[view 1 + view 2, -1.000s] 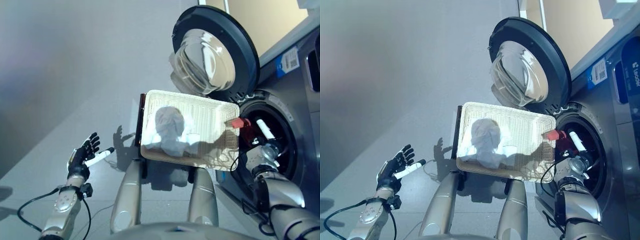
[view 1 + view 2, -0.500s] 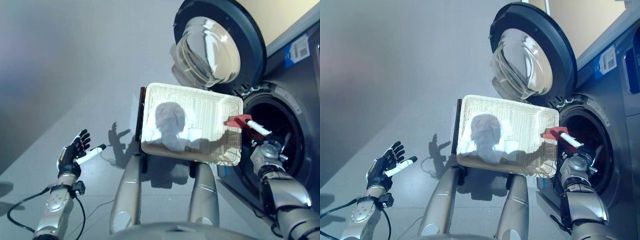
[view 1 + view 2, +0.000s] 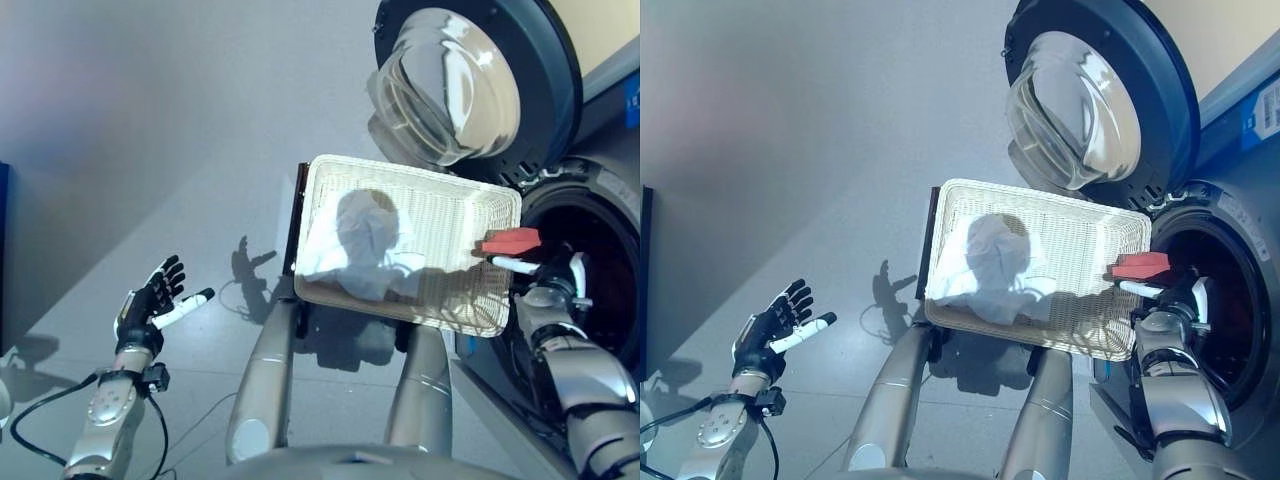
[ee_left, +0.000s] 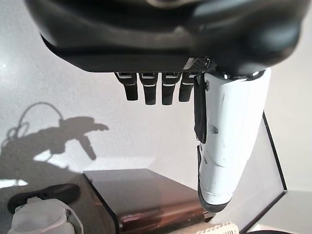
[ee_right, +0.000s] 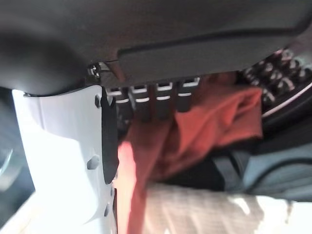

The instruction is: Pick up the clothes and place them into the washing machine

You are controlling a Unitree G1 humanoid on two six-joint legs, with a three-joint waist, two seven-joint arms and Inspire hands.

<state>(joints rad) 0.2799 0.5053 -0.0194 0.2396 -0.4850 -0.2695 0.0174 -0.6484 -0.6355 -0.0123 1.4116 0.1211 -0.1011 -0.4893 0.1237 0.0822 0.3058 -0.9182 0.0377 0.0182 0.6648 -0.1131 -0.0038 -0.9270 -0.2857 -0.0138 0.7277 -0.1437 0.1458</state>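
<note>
Your right hand (image 3: 1180,300) is at the washer's (image 3: 1240,290) open mouth, just past the right end of the basket (image 3: 1080,215). It has the red cloth (image 3: 1140,266) loose between its white thumb and its spread fingers: in the right wrist view you can see the red cloth (image 5: 195,126) bunched against the fingers (image 5: 146,97), with the drum's perforated wall behind it. The cloth sits at the basket's right rim, on the edge of the drum opening, not yet inside the drum.

The white cloth (image 3: 365,250) lies crumpled in the left half of the basket, touching its near wall. The basket is a pale woven tray resting on a dark stand (image 3: 297,215) in front of the washer, its right end close to the drum opening.

The door (image 3: 470,85) is swung wide open above the basket, its glass bowl facing you.

Your left hand (image 3: 150,305) hangs well apart to the left, over the floor (image 3: 150,120), holding nothing, fingers spread and straight. Its wrist view shows the straight fingers (image 4: 151,92) and white thumb above the stand's dark edge.
</note>
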